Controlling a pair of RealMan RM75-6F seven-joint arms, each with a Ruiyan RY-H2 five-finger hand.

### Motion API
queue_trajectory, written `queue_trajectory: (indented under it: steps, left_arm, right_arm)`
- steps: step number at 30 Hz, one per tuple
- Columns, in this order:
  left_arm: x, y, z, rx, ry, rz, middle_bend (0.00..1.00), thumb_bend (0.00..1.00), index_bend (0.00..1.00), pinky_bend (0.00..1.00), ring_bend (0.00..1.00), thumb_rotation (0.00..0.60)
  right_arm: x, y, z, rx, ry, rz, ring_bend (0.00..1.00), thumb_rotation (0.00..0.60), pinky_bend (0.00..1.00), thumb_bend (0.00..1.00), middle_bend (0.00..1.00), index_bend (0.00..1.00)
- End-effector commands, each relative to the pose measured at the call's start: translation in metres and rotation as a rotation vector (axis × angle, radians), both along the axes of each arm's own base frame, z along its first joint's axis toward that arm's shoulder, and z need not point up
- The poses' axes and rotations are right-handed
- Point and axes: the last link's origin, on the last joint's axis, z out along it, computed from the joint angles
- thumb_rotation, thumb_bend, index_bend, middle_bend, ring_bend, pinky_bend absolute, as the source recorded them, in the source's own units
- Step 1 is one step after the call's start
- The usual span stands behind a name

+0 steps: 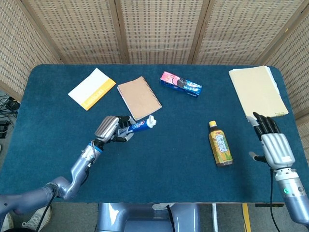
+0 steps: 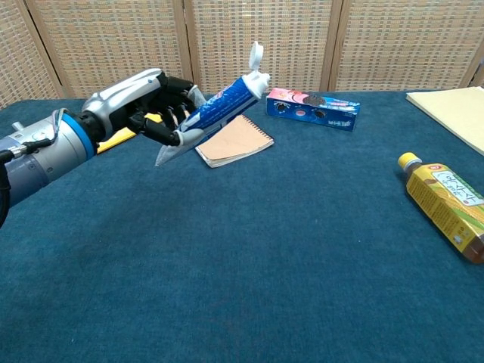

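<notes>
Left hand (image 2: 147, 106): grasping toothpaste tube (image 2: 215, 110), lifted off blue table (image 1: 169, 145), cap tilted toward 2 o'clock, just at 6 o'clock of brown notebook (image 1: 139, 97) | pickup done, set-down left | right hand (image 1: 273, 145): released, fingers spread, 3 o'clock of tea bottle (image 1: 220, 144)

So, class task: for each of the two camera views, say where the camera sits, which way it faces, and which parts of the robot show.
Head view: high above, facing down on the blue table; shows left hand gripping the toothpaste tube, and right hand.
Chest view: low at the near edge, facing across toward the wicker screen; shows only the left hand.
Shared: left hand, tube, notebook, bottle.
</notes>
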Motion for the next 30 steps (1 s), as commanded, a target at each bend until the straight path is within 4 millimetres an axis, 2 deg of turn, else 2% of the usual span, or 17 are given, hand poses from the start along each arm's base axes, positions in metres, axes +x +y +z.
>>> queue_trajectory:
  steps: [1, 5, 8, 9, 12, 15, 23, 27, 30]
  left_arm:
    - [0.013, 0.001, -0.003, -0.018, -0.031, -0.005, 0.55, 0.52, 0.72, 0.53, 0.51, 0.6]
    - [0.024, 0.005, -0.005, -0.015, -0.024, -0.019, 0.55, 0.52, 0.72, 0.53, 0.51, 0.6]
    - [0.031, 0.01, -0.006, -0.004, 0.012, -0.039, 0.56, 0.52, 0.73, 0.53, 0.51, 0.6]
    - [0.036, 0.013, -0.007, 0.003, 0.025, -0.048, 0.56, 0.53, 0.73, 0.53, 0.51, 0.6]
    - [0.042, 0.017, -0.012, 0.001, 0.023, -0.047, 0.58, 0.55, 0.75, 0.53, 0.52, 0.6]
    - [0.047, 0.018, -0.016, -0.002, 0.016, -0.049, 0.58, 0.55, 0.75, 0.53, 0.52, 0.6]
    - [0.061, 0.02, -0.026, -0.017, 0.0, -0.057, 0.58, 0.55, 0.75, 0.53, 0.52, 0.6]
    - [0.069, 0.022, -0.028, -0.018, -0.008, -0.06, 0.58, 0.55, 0.75, 0.53, 0.52, 0.6]
    - [0.075, 0.022, -0.03, -0.016, -0.013, -0.064, 0.58, 0.55, 0.75, 0.53, 0.52, 0.6]
  right_arm:
    - [0.032, -0.031, 0.005, 0.066, -0.1, 0.041, 0.0, 0.481, 0.0, 0.0, 0.0, 0.0]
    - [0.052, -0.052, 0.006, 0.105, -0.16, 0.058, 0.0, 0.438, 0.0, 0.0, 0.0, 0.01]
    - [0.072, -0.07, 0.009, 0.113, -0.188, 0.086, 0.0, 0.34, 0.0, 0.0, 0.0, 0.05]
    - [0.09, -0.08, 0.009, 0.117, -0.222, 0.109, 0.0, 0.321, 0.0, 0.0, 0.0, 0.07]
    - [0.109, -0.093, 0.006, 0.132, -0.253, 0.105, 0.0, 0.277, 0.0, 0.0, 0.0, 0.1]
    - [0.126, -0.1, 0.001, 0.149, -0.276, 0.101, 0.0, 0.229, 0.0, 0.0, 0.0, 0.14]
    - [0.177, -0.115, -0.017, 0.231, -0.405, 0.098, 0.0, 0.221, 0.0, 0.0, 0.03, 0.17]
    - [0.191, -0.121, -0.023, 0.226, -0.408, 0.087, 0.0, 0.13, 0.0, 0.0, 0.08, 0.22]
    - [0.198, -0.125, -0.031, 0.239, -0.414, 0.054, 0.0, 0.101, 0.0, 0.0, 0.09, 0.24]
